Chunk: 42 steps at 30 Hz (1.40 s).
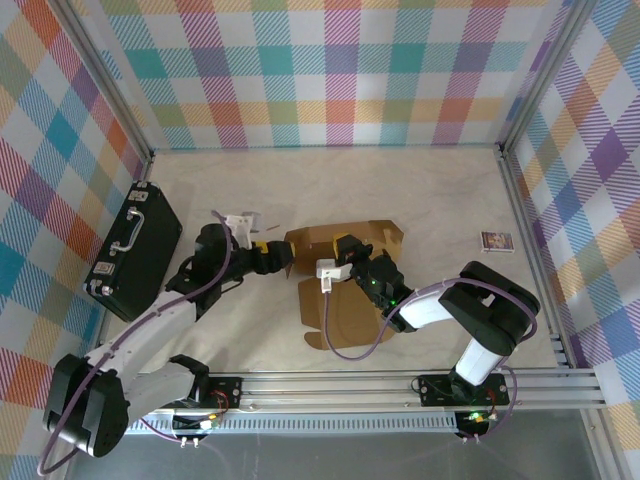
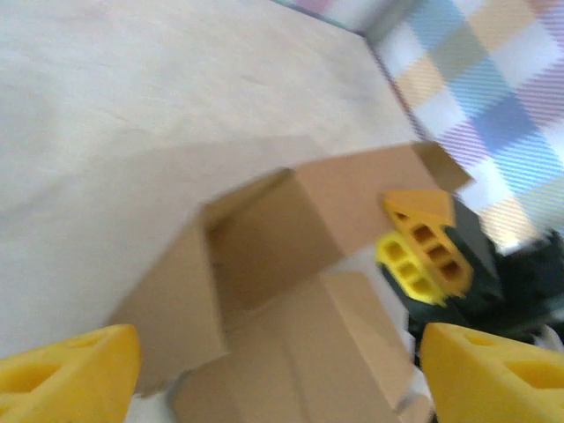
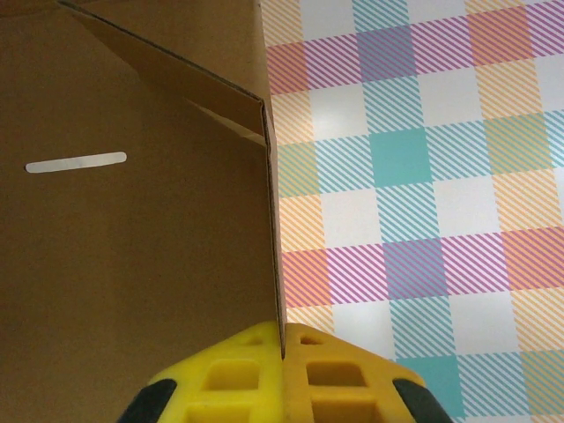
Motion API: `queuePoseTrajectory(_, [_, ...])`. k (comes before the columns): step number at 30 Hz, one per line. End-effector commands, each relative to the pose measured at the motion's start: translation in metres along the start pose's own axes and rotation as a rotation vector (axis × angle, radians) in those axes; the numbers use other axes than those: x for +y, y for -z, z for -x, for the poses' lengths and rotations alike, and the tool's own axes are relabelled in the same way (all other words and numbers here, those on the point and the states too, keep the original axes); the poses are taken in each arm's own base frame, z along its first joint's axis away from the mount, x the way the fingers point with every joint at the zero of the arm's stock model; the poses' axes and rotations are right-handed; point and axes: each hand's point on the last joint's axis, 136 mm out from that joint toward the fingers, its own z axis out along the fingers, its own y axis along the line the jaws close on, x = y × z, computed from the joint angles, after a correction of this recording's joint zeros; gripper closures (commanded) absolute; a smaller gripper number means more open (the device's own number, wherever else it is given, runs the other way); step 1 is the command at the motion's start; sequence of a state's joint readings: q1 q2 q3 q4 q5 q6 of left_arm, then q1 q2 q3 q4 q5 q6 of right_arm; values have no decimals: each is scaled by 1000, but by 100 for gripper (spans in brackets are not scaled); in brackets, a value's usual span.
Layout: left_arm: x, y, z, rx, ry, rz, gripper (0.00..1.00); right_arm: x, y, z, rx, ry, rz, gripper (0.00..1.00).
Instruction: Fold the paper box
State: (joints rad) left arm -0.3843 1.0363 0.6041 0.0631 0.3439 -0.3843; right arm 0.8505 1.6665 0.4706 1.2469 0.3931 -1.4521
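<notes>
Right gripper (image 3: 282,344) clamped on paper box (image 3: 132,229) panel edge. Left gripper (image 2: 280,352) spread apart at box's left flap. Packet (image 1: 497,241) at right: print too small to read.

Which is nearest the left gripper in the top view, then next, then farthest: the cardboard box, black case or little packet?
1. Cardboard box: in the middle, right at the left gripper.
2. Black case: off to the left, by the wall.
3. Little packet: far over on the right.
</notes>
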Motion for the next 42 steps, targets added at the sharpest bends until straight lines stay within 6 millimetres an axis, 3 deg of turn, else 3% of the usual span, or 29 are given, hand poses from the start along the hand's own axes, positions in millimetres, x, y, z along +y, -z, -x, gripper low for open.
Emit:
queuePoseTrajectory(1, [44, 9, 23, -62, 34, 246, 15, 2, -5, 3, -7, -22, 14, 100])
queuePoseTrajectory(4, [59, -4, 36, -54, 43, 288, 17, 2, -4, 3, -6, -24, 16, 100])
queuePoseTrajectory(9, [53, -53, 39, 28, 114, 70, 31, 3, -6, 3, -5, -25, 24, 100])
queuePoseTrajectory(12, [52, -75, 26, 104, 163, 7, 41, 4, -7, 1, 1, -28, 33, 100])
queuePoseTrajectory(15, [56, -86, 8, 152, 212, -37, 42, 5, -8, 1, 3, -34, 35, 100])
queuePoseTrajectory(19, [54, -90, -3, 158, 261, -88, 39, 7, -10, 0, 9, -33, 43, 100])
queuePoseTrajectory(26, [32, -102, -8, 210, 321, -262, 39, 10, -12, -3, 23, -42, 67, 100])
queuePoseTrajectory(37, [2, -90, -4, 213, 377, -446, 40, 12, -14, -10, 51, -55, 75, 100])
queuePoseTrajectory(42, [5, -94, -14, 216, 401, -470, 44, 11, -13, -12, 61, -59, 70, 100])
